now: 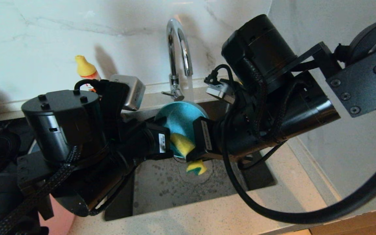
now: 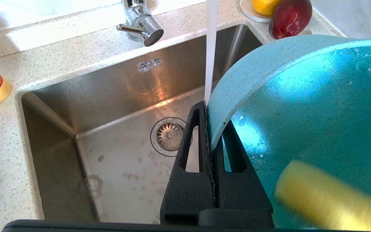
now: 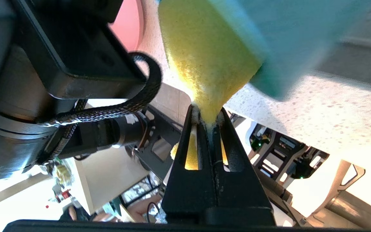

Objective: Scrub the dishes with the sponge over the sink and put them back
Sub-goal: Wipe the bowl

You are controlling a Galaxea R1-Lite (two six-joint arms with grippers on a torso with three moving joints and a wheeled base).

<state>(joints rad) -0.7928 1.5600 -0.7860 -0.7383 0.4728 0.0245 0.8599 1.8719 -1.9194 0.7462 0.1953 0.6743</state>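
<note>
Teal bowl [image 1: 180,120] at centre of the head view, tilted on edge over the sink [image 1: 165,186], wet inside; yellow sponge [image 1: 188,150] with green layer pressed against its lower inside; sink steel, spotted, drain strainer [image 2: 168,136] mid-frame in the left wrist view.

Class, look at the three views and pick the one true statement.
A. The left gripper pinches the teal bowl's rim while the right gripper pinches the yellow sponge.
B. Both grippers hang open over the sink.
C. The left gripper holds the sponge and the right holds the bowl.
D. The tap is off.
A: the left gripper is shut on the rim of the teal bowl, the right gripper squeezes the yellow sponge, and water runs from the tap.
</note>
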